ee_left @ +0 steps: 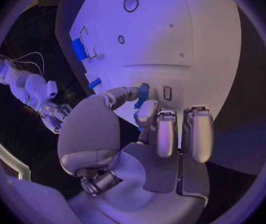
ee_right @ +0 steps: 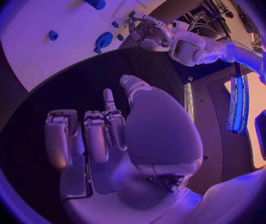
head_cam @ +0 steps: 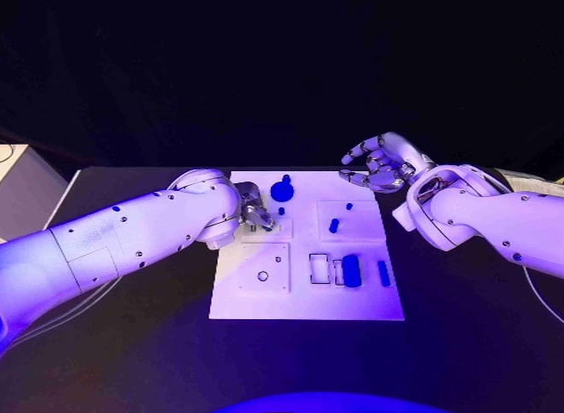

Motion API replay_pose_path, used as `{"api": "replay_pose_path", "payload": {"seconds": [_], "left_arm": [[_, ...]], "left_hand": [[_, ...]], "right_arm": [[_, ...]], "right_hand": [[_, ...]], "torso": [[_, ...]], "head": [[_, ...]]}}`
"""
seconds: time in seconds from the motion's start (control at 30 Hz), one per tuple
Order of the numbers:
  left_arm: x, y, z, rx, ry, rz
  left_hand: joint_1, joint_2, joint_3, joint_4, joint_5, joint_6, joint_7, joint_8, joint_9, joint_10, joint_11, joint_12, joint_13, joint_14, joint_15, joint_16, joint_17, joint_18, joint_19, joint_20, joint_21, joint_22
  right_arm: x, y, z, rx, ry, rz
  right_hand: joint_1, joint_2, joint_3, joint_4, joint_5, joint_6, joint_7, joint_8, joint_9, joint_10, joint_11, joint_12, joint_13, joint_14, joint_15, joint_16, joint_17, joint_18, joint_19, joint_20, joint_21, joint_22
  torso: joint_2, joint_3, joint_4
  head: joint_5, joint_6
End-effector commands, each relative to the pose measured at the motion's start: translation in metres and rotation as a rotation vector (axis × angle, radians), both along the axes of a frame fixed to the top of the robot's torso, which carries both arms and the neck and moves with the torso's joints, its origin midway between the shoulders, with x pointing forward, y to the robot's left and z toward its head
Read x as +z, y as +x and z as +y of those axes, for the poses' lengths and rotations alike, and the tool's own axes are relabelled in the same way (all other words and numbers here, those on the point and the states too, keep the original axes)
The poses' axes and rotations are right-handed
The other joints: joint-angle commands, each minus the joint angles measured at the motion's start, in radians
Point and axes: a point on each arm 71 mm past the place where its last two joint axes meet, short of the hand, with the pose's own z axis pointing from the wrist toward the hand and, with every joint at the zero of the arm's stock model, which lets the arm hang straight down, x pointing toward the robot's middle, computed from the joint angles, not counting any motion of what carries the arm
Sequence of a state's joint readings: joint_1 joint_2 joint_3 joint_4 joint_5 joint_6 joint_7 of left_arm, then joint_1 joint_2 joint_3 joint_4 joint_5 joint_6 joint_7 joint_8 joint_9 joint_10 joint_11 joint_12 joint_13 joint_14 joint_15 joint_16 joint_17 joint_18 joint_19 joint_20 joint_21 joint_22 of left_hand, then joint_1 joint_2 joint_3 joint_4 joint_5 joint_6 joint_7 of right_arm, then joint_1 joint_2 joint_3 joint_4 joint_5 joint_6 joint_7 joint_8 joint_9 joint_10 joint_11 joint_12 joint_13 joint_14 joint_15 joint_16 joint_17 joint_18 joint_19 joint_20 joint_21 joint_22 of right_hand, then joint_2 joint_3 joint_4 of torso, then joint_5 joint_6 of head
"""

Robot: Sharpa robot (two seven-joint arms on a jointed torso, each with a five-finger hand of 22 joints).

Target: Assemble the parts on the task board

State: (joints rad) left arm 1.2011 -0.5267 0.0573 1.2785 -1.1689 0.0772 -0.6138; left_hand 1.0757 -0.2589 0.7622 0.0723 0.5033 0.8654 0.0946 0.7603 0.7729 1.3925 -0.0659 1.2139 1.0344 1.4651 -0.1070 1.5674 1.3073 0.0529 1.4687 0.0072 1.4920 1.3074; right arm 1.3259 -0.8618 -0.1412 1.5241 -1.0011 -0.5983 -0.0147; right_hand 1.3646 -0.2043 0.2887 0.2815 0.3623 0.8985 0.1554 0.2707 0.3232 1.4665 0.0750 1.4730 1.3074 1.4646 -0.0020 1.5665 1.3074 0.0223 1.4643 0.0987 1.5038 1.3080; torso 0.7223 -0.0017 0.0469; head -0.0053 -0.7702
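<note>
My left hand (head_cam: 254, 215) sits over the upper left of the white board (head_cam: 307, 301), pinching a small blue peg (ee_left: 143, 94). My right hand (head_cam: 379, 163) hovers off the board's upper right corner, fingers apart, holding nothing.

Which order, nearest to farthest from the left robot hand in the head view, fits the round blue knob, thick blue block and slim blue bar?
1. Round blue knob, just beyond the left robot hand, at the far edge of the task board.
2. Thick blue block, toward the near right.
3. Slim blue bar, by the right edge.
</note>
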Motion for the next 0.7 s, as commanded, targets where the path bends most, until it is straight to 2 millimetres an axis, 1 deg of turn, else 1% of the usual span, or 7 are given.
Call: {"api": "replay_pose_path", "payload": {"seconds": [0.03, 0.2, 0.3, 0.43, 0.63, 0.7], "left_arm": [[-0.0058, -0.0038, -0.0019, -0.029, 0.030, 0.020], [-0.0052, -0.0034, -0.0007, -0.024, 0.034, 0.009], [-0.0050, -0.0034, -0.0002, -0.024, 0.035, 0.007], [-0.0049, -0.0039, -0.0009, -0.027, 0.036, 0.009], [-0.0054, -0.0042, -0.0024, -0.032, 0.036, 0.018], [-0.0059, -0.0043, -0.0030, -0.035, 0.037, 0.024]], "left_hand": [[0.056, 0.047, 0.056, -0.050, 0.005, 0.098, -0.092, 0.004, 0.190, 0.005, 0.000, 0.005, 0.001, 0.106, -0.005, 0.003, 0.263, -0.014, 0.010, -0.006, 0.005, 0.080], [0.056, 0.048, 0.058, -0.050, 0.007, 0.099, -0.092, 0.004, 0.190, 0.006, 0.000, 0.006, 0.002, 0.106, -0.005, 0.003, 0.263, -0.014, 0.011, -0.006, 0.006, 0.082], [0.056, 0.048, 0.059, -0.049, 0.007, 0.099, -0.092, 0.004, 0.190, 0.005, 0.000, 0.004, -0.001, 0.106, -0.005, 0.003, 0.263, -0.014, 0.011, -0.006, 0.005, 0.081], [0.056, 0.048, 0.059, -0.049, 0.007, 0.099, -0.092, 0.004, 0.190, 0.005, 0.000, 0.004, -0.001, 0.106, -0.005, 0.003, 0.263, -0.014, 0.011, -0.006, 0.005, 0.081], [0.054, 0.049, 0.062, -0.048, 0.008, 0.101, -0.091, 0.004, 0.190, 0.006, 0.001, 0.004, 0.000, 0.106, -0.005, 0.003, 0.263, -0.014, 0.011, -0.006, 0.005, 0.081], [0.051, 0.049, 0.062, -0.045, 0.008, 0.101, -0.091, 0.004, 0.190, 0.007, 0.001, 0.003, -0.001, 0.106, -0.005, 0.003, 0.263, -0.014, 0.011, -0.006, 0.005, 0.080]], "right_arm": [[0.0004, -0.0005, 0.0011, 0.013, -0.002, -0.004], [0.0004, -0.0003, 0.0012, 0.012, 0.000, -0.003], [0.0004, -0.0001, 0.0013, 0.011, 0.000, -0.004], [0.0004, 0.0003, 0.0017, 0.011, 0.001, -0.005], [0.0002, 0.0006, 0.0023, 0.011, 0.001, -0.004], [0.0002, 0.0006, 0.0023, 0.011, 0.001, -0.004]], "right_hand": [[-0.002, -0.012, 0.007, -0.001, 0.006, -0.007, 0.001, -0.004, -0.001, 0.015, -0.002, 0.006, 0.185, 0.106, -0.001, 0.004, 0.263, -0.003, 0.078, -0.002, -0.003, 0.205], [-0.004, -0.013, 0.007, 0.000, 0.006, -0.007, 0.001, -0.004, -0.001, 0.015, -0.002, 0.006, 0.185, 0.106, -0.001, 0.004, 0.263, -0.003, 0.078, -0.002, -0.003, 0.205], [-0.004, -0.013, 0.007, 0.000, 0.006, -0.007, 0.001, -0.004, -0.001, 0.015, -0.002, 0.006, 0.184, 0.106, -0.001, 0.004, 0.263, -0.003, 0.078, -0.002, -0.003, 0.205], [-0.005, -0.013, 0.007, 0.000, 0.006, -0.007, 0.001, -0.004, -0.001, 0.015, -0.002, 0.006, 0.184, 0.106, -0.001, 0.004, 0.263, -0.003, 0.078, -0.002, -0.003, 0.205], [-0.005, -0.014, 0.007, 0.000, 0.006, -0.007, 0.001, -0.004, -0.001, 0.015, -0.002, 0.006, 0.184, 0.106, -0.001, 0.004, 0.263, -0.003, 0.078, -0.002, -0.003, 0.204], [-0.005, -0.014, 0.007, 0.000, 0.006, -0.007, 0.001, -0.004, -0.001, 0.015, -0.002, 0.006, 0.184, 0.106, -0.001, 0.004, 0.263, -0.003, 0.078, -0.002, -0.003, 0.204]], "torso": [[0.001, -0.0010, 0.0005], [0.001, -0.0018, 0.0010], [0.001, -0.0012, -0.0004], [0.000, -0.0007, 0.0002], [0.001, -0.0002, -0.0003], [0.001, 0.0002, -0.0008]], "head": [[0.001, -0.001], [0.002, 0.000], [0.003, -0.002], [0.006, -0.003], [0.005, -0.002], [0.006, -0.002]]}}
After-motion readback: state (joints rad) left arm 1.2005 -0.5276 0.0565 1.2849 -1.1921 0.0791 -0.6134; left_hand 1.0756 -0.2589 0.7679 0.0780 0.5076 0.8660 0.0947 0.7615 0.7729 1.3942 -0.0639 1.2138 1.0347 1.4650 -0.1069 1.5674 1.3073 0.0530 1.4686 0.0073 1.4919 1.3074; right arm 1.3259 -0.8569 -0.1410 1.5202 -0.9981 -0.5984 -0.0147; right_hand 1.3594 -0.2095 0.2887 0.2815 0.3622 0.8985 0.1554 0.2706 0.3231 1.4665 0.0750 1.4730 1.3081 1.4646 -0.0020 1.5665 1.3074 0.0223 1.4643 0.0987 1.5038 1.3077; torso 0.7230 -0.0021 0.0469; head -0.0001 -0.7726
